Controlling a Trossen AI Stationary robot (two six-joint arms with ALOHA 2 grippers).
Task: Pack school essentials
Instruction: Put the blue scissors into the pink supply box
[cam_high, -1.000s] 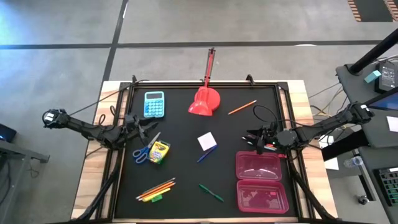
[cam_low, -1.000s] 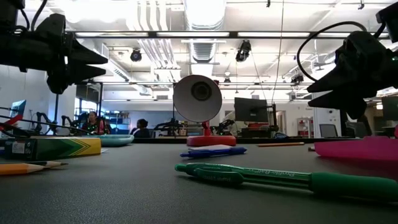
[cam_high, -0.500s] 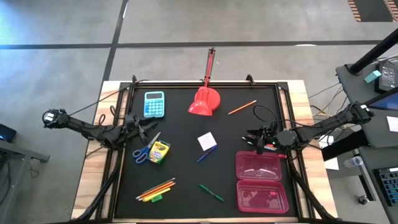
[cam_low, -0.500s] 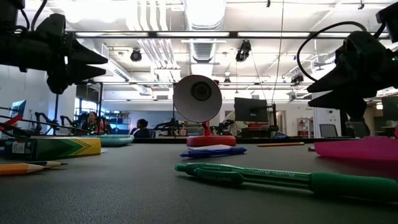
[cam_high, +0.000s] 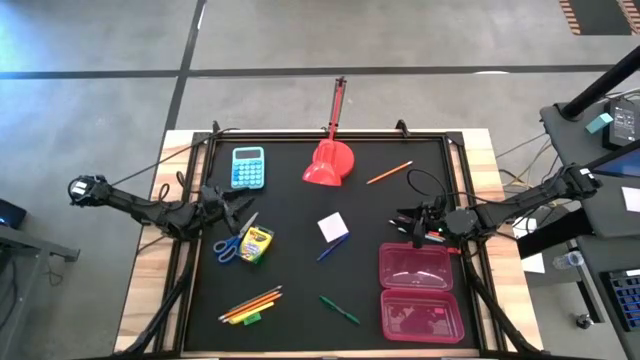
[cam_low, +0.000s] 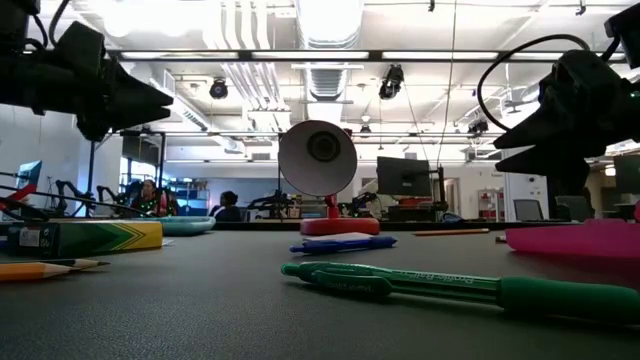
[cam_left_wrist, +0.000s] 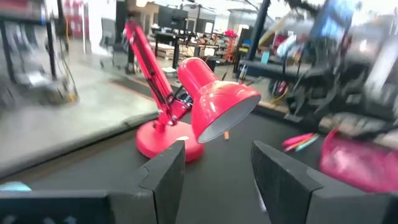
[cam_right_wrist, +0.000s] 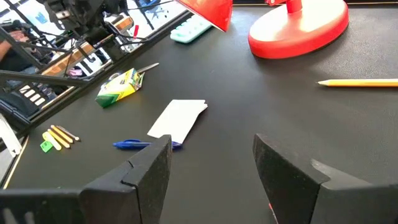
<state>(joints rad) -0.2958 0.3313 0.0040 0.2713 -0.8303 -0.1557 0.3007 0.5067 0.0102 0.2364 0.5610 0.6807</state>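
Left gripper (cam_high: 243, 204) wide, empty, near left edge above blue-handled scissors (cam_high: 232, 243). Right gripper (cam_high: 404, 222) wide, empty, near right edge beside pink case (cam_high: 418, 292).

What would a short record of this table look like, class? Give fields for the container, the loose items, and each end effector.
container: pink case, lid open, near right corner of the mat
scissors: blue handles, touching the crayon box
note pad: mid-table, blue pen beside it
pencils: bundle at near left; single one at far right
green pen: near edge
left end effector: open, above the scissors
right end effector: open, beside the case
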